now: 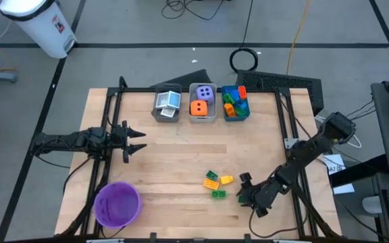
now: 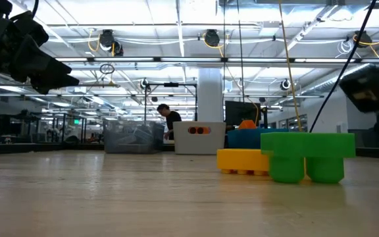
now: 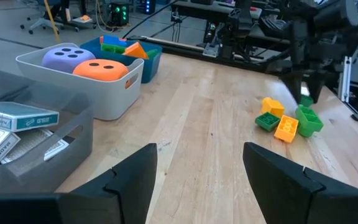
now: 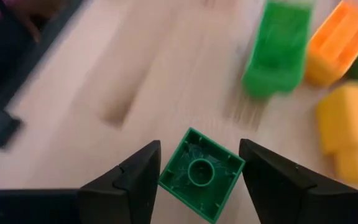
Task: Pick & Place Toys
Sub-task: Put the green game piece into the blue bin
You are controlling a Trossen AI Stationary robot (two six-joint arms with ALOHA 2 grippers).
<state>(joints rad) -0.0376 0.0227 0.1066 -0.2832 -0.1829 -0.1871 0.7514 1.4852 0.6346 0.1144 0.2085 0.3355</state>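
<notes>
My right gripper (image 4: 199, 150) is near the table's right front (image 1: 243, 190), shut on a small square green brick (image 4: 199, 174). A few loose bricks lie just left of it: green (image 1: 211, 175), orange (image 1: 211, 183), yellow (image 1: 227, 179) and green (image 1: 219, 194). At the far edge stand a bin of cards (image 1: 167, 104), a bin with a purple and an orange die (image 1: 202, 101), and a blue bin of bricks (image 1: 235, 102). My left gripper (image 3: 199, 152) waits open at the table's left (image 1: 139, 140), touching nothing. My right gripper pinches the small green brick by two opposite corners, one finger on each. The fingers slant down from the table's right side. The brick is tilted, its hollow underside with the round tube (image 4: 199, 172) turned toward the wrist, and it looks clear of the tabletop.
A round purple bowl (image 1: 117, 204) sits at the near left corner. Bare wood (image 1: 181, 148) spreads across the middle between the bins and the loose bricks. Black frame rails (image 1: 113, 121) run along the table's left and right sides.
</notes>
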